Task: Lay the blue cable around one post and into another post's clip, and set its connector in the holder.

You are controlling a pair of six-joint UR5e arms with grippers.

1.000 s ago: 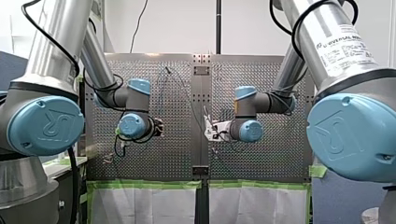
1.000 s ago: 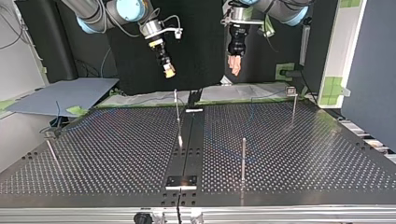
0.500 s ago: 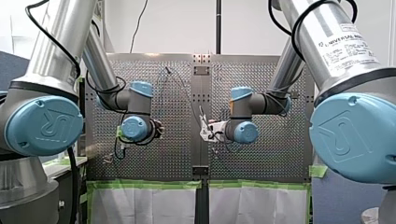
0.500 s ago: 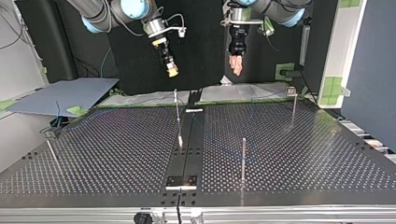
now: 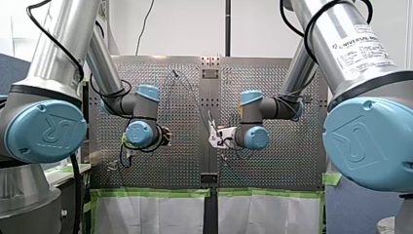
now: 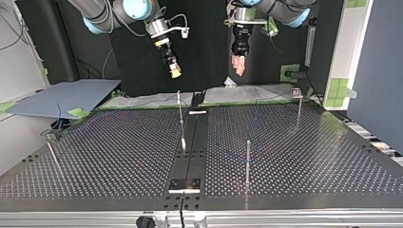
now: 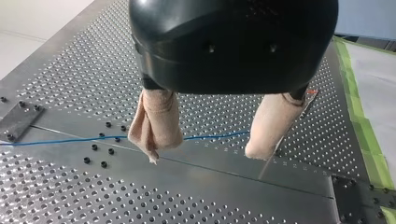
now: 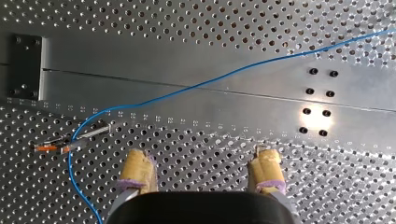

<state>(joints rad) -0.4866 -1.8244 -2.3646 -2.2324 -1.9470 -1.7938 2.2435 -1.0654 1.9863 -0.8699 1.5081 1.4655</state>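
Note:
The thin blue cable (image 8: 224, 77) lies on the perforated table and curves past a leaning post (image 8: 91, 133) with an orange-tipped end. In the left wrist view the cable (image 7: 70, 139) runs across the table under my left gripper (image 7: 205, 149), which hangs open above it with beige pads (image 7: 156, 123) and nothing between them. My right gripper (image 8: 201, 161) is open too, its yellow pads (image 8: 137, 170) high over the table beside the cable's bend. In the top view both grippers hover above the far edge: my right one on the image's left (image 6: 239, 64), my left one on its right (image 6: 175, 72).
Thin upright posts stand on the table in the top view: one near the front (image 6: 247, 159), one at the centre strip (image 6: 180, 109), one far right (image 6: 299, 107), one at the left (image 6: 51, 152). A small plate (image 6: 185, 184) sits on the centre strip.
My right gripper has barely moved in the top view. My left gripper has barely moved. Both stay open.

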